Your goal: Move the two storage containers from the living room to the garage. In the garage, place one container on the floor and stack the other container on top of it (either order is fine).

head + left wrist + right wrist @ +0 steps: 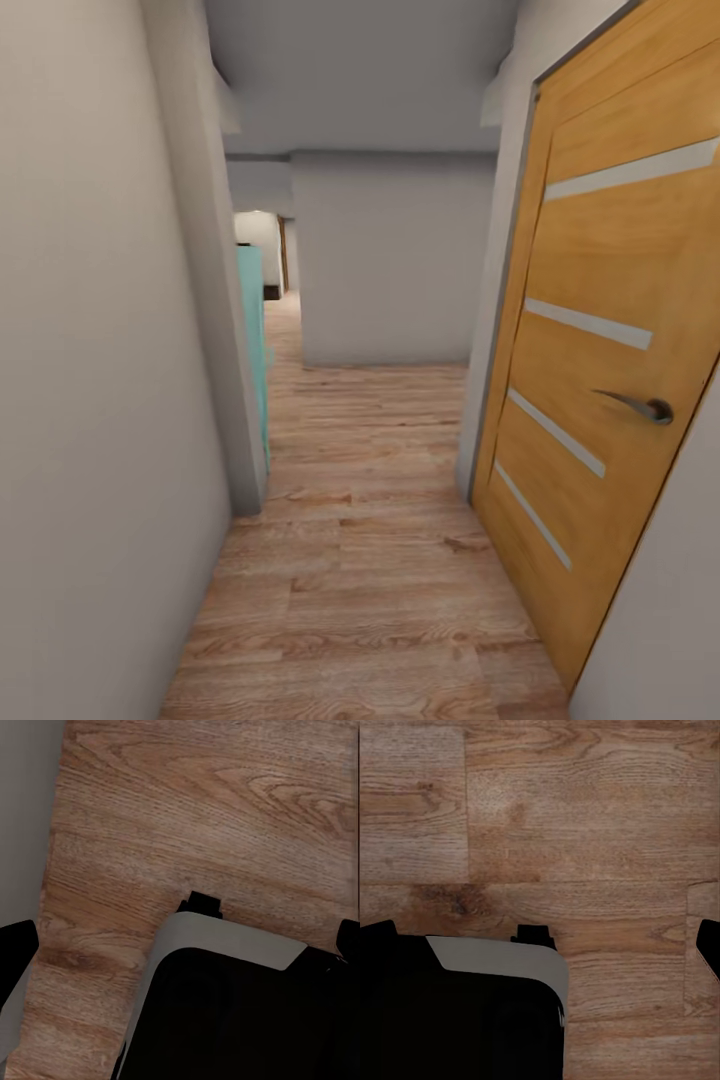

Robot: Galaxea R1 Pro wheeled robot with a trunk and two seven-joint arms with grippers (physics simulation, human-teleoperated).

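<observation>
As far as the wrist views go, the left tool (184,945) is spread wide: its dark fingertips (16,952) sit at opposite edges of the view with nothing pinched between them. Behind the gap lie the robot's black body with a grey rim (240,1020) and light wood plank floor (187,810). A strip of grey wall (22,795) runs along one side of that floor. The right tool (540,934) is in the same state, spread and empty, with one fingertip (709,941) clear at the frame edge and the other merging with the black body (457,1020). Plank floor (585,810) lies beyond it, with seams and a knot visible. The head view looks down a narrow corridor with plank floor (380,600) running ahead. Close on the right is an orange-brown wooden door (600,300) with pale horizontal strips and a metal lever handle (640,405); it is shut in its frame in the grey wall. A plain grey wall (90,400) is close on the left and ends at a corner. Just past that corner is a teal panel (255,350); I cannot tell what it is. A grey wall (390,260) blocks the corridor straight ahead, and the floor continues to its left towards a brightly lit opening (270,250). I cannot tell where the storage containers are.
</observation>
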